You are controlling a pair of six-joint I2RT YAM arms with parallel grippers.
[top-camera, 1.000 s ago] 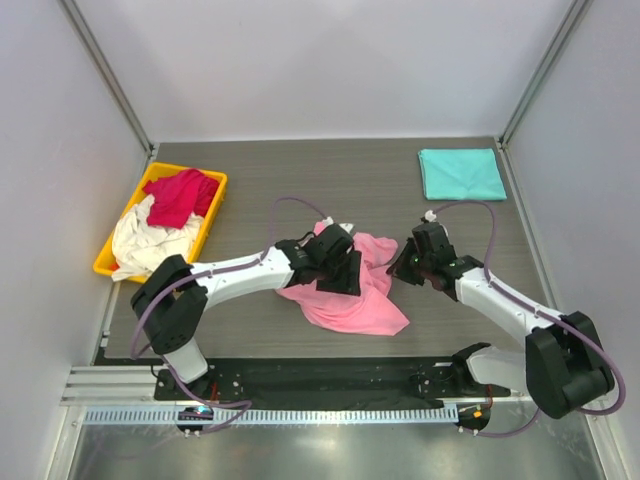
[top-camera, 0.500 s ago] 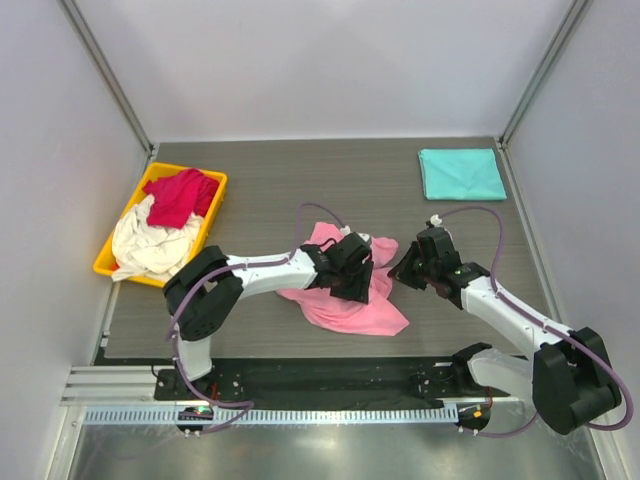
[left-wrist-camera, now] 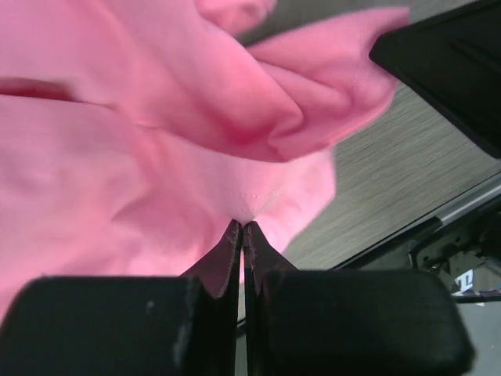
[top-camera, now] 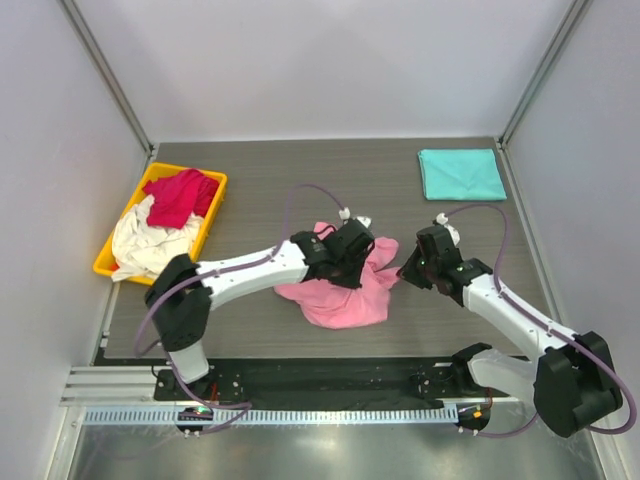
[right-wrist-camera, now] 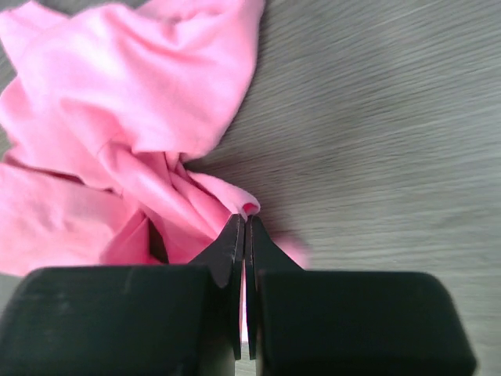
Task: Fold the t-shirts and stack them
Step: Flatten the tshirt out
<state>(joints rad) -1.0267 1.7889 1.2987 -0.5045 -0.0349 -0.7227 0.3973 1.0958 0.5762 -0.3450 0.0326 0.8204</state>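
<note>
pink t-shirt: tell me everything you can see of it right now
The pink t-shirt is plain, soft, light-pink cloth. It is not folded. It lies bunched in a crumpled heap with deep creases on the grey wood-grain table, near the middle, between the two arms. The left gripper has its jaws shut on a fold of it, and the right gripper has its jaws shut on a twisted edge at the heap's right side. Nothing else touches it. No print shows.
</note>
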